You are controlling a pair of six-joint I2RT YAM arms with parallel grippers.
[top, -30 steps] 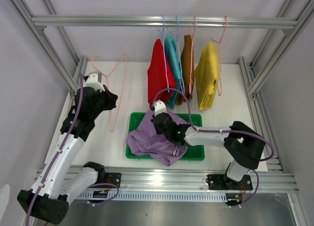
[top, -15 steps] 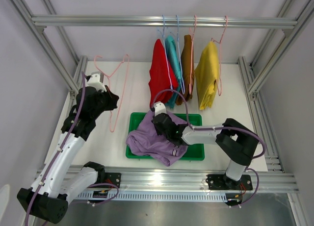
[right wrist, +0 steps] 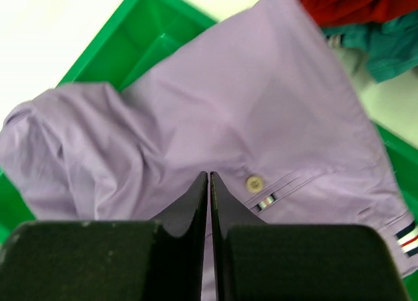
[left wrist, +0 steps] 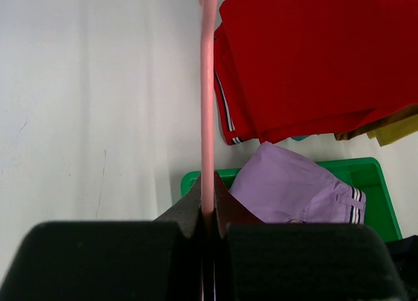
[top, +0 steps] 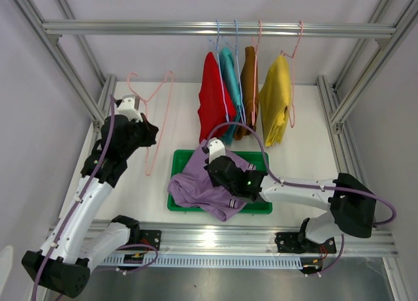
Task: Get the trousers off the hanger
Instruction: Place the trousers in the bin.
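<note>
Red (top: 210, 98), teal (top: 228, 76), brown (top: 249, 72) and yellow (top: 275, 98) trousers hang from the rail (top: 163, 28); the lilac trousers (top: 196, 187) lie in the tray (top: 258, 207). The left hand (left wrist: 208, 213) grips a pink hanger (left wrist: 208, 118); the right hand (right wrist: 209, 177), fingers together, holds nothing above them.

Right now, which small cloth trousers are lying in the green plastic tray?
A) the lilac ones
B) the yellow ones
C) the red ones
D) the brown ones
A: the lilac cloth trousers lie crumpled in the green plastic tray, while the red pair, the yellow pair and the brown pair are hanging up.
</note>
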